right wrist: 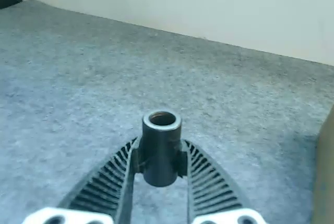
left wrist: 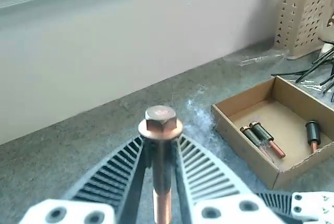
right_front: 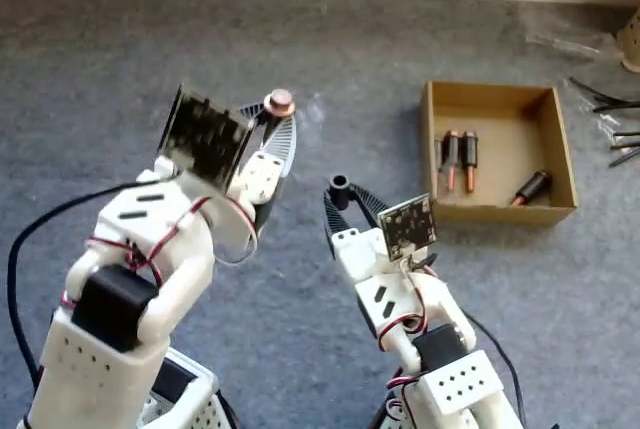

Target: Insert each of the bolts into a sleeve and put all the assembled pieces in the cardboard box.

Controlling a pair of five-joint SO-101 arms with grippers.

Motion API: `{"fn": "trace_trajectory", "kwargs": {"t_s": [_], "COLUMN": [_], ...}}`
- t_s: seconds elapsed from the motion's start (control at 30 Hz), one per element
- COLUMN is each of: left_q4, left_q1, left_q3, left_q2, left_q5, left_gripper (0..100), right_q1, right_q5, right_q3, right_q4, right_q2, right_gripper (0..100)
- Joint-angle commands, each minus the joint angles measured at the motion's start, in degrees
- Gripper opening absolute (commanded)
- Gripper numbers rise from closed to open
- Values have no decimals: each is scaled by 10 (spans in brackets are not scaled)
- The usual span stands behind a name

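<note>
From above, at lower left: left arm (right_front: 150, 239) bent up off the table (right_front: 100, 69), wrist angled toward upper centre. Left gripper (right_front: 272, 134) clamped on a copper bolt (right_front: 281, 102), head poking out beyond the jaws. In the left wrist view, same gripper (left wrist: 162, 143) pinching the bolt (left wrist: 160, 122) along its shank, hexagonal head just clear of the jaws.

At lower centre-right: right arm (right_front: 400, 299) leaning toward upper left. Right gripper (right_front: 345, 201) closed around a black sleeve (right_front: 340, 187), open end up. In the right wrist view, gripper (right wrist: 160, 153) squeezing the sleeve (right wrist: 162, 145) by its sides, hollow bore visible at the far end.

Bolt up and left of sleeve, near but not touching.

Right of centre: open box (right_front: 497, 213) flat on the table, apart from both grippers. Inside, three assembled pieces (right_front: 469, 161): two side by side near the left wall, one tilted at lower right. Also box (left wrist: 240, 143) and pieces (left wrist: 263, 138) at right of the left wrist view.
</note>
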Motion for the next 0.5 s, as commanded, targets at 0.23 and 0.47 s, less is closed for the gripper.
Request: {"fn": "trace_trajectory", "kwargs": {"t_s": [0.23, 0.47], "left_q4": [-183, -357], "left_q1": [10, 7], "left_q3": [211, 386], "left_q2": [-182, -286], "left_q5": [8, 6], "left_gripper": [4, 4], "right_q1": [-67, -66], "right_q5": [29, -28], "right_q3": [-8, -8], "right_q4": [-15, -15], "right_q2": [-6, -6], "right_gripper": [5, 5]}}
